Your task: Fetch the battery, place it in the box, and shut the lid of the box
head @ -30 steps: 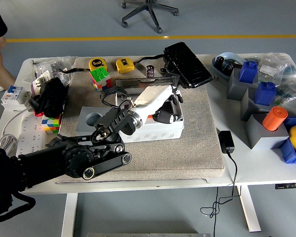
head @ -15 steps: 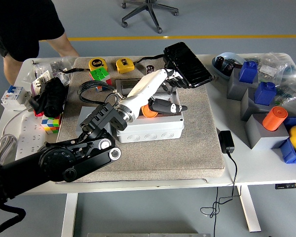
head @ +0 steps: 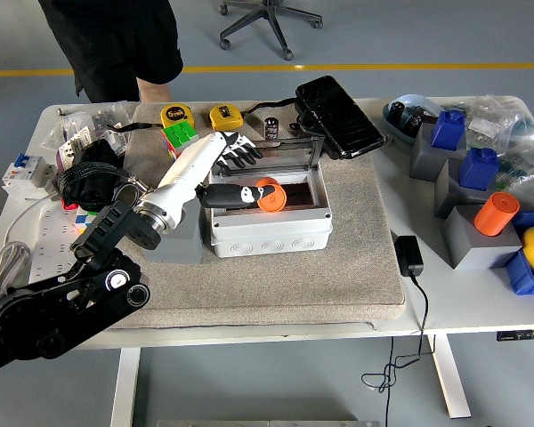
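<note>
One arm in my view, the left hand [head: 234,151] with fingers spread and empty, hovering beside the open box [head: 269,213]; the battery [head: 269,195] stands behind it.

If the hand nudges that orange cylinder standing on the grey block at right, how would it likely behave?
The orange cylinder has round sides and looks slightly tilted on the grey block, so a sideways push would probably tip it and let it roll. It looks smooth, so fingers may slip. Its weight cannot be judged from here.
</note>
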`<state>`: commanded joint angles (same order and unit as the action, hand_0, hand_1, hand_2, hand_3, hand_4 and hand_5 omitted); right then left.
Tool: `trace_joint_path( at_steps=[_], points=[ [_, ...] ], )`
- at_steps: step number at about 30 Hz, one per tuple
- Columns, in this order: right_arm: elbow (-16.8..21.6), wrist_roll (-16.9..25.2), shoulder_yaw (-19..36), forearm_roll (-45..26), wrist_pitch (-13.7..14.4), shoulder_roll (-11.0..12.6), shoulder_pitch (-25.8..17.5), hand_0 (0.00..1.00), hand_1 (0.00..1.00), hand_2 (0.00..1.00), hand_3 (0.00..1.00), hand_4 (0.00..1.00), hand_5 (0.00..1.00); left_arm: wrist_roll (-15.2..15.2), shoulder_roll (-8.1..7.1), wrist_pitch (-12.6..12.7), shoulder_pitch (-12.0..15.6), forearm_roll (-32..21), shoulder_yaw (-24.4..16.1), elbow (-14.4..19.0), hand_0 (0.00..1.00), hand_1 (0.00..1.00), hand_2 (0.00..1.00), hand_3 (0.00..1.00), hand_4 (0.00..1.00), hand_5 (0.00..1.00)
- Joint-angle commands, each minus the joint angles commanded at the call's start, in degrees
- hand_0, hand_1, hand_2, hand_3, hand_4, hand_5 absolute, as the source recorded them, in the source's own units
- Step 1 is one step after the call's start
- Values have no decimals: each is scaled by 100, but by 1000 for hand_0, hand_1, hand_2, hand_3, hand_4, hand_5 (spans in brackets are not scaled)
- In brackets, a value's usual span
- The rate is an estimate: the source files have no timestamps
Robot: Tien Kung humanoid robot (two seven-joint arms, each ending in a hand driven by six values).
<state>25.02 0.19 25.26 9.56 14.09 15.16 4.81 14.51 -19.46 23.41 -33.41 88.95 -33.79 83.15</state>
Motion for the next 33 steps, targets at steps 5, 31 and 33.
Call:
trace_joint_path(
  at_steps=[5, 31, 33],
  points=[
    [1, -1, -4, -3, 4, 3, 1, 604, 628, 591, 557, 898, 459, 165, 9, -197, -16, 22, 64, -25, 359, 529, 554, 555, 859, 314],
    [25, -1, -210, -43, 10, 20, 69, 604, 628, 591, 557, 898, 459, -400, 1196, -50, -1094, -1512, 804, -833, 365, 551, 566, 565, 844, 336],
    [38, 2, -200, -29, 15, 23, 64, 604, 628, 591, 557, 898, 459, -432, 1204, -23, -1108, -1517, 769, -779, 365, 551, 566, 565, 844, 336]
  ],
)
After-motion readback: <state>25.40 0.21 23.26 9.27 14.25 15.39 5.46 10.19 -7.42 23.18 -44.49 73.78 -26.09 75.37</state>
